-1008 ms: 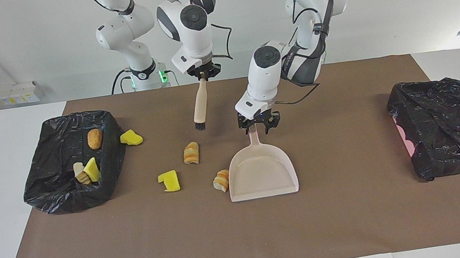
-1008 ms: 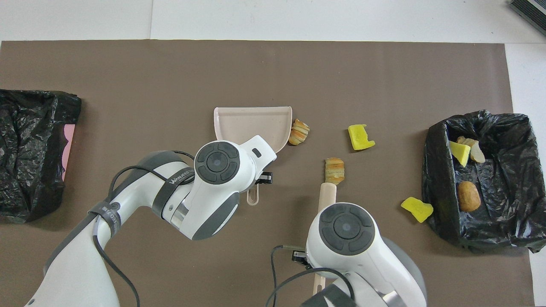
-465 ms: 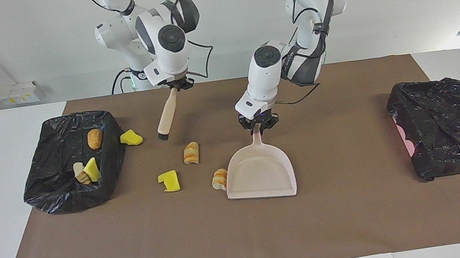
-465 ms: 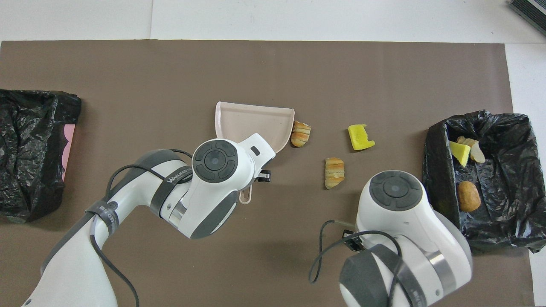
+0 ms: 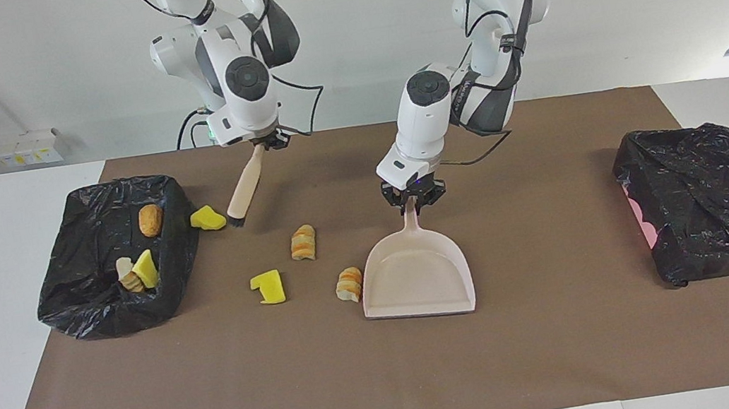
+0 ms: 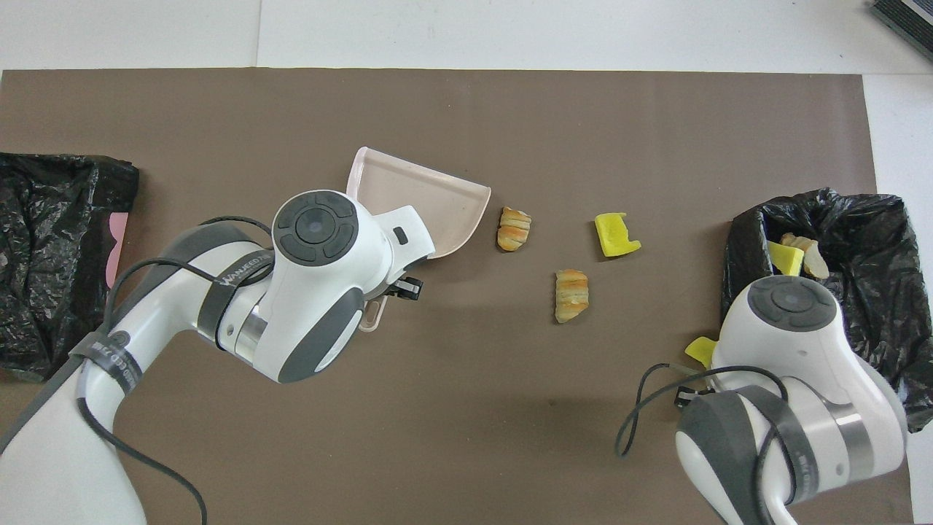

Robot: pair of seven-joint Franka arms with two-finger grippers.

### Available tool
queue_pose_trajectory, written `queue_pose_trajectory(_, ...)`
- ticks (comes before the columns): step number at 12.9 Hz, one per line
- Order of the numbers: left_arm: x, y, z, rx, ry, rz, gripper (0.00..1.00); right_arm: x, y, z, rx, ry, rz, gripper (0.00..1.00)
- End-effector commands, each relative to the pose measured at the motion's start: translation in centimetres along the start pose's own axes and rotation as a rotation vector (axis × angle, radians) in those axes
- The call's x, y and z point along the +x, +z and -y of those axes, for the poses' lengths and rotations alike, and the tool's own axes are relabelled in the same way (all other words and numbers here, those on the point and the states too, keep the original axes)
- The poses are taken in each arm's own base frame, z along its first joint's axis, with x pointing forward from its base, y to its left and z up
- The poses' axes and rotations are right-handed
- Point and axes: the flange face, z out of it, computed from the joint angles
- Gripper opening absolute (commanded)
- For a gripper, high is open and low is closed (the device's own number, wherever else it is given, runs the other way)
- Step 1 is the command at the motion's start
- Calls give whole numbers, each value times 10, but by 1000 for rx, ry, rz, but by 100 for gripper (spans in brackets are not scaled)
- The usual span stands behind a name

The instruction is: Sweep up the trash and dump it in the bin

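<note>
A beige dustpan (image 5: pixel 417 275) is clasped by its handle in the left gripper (image 5: pixel 414 199); a brush (image 5: pixel 245 187) (tilted, bristles down) is clenched in the right gripper (image 5: pixel 269 142) beside a yellow foam chunk (image 5: pixel 207 219).

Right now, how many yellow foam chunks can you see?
3. One yellow foam chunk lies in the black bag-lined bin, one on the mat beside it, one farther from the robots. Others may be hidden.
</note>
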Motion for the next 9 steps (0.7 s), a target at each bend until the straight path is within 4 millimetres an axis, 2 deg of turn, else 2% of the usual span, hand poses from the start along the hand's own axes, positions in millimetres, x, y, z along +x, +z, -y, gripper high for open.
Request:
queue_pose_trajectory(1, -6, -7, 23, 28, 172, 16, 0, -21, 31, -23, 16, -11, -52, 0)
queue_pose_trajectory(3, -7, -5, 38, 28, 287, 25, 0, -16, 42, -14, 31, -29, -74, 0)
queue_pose_trajectory(4, -7, -5, 54, 28, 357, 33, 0, -14, 40, -8, 48, -62, -93, 0)
queue_pose_trajectory(6, -7, -4, 71, 30, 430, 39, 0, -6, 35, 5, 100, -131, -141, 0)
queue_pose_trajectory(7, -6, -5, 73, 29, 488, 34, 0, -7, 25, 24, 134, -209, -163, 0)
queue_pose_trajectory(9, -7, -1, 84, 26, 556, 48, 0, -1, -9, 58, 185, -262, -166, 0)
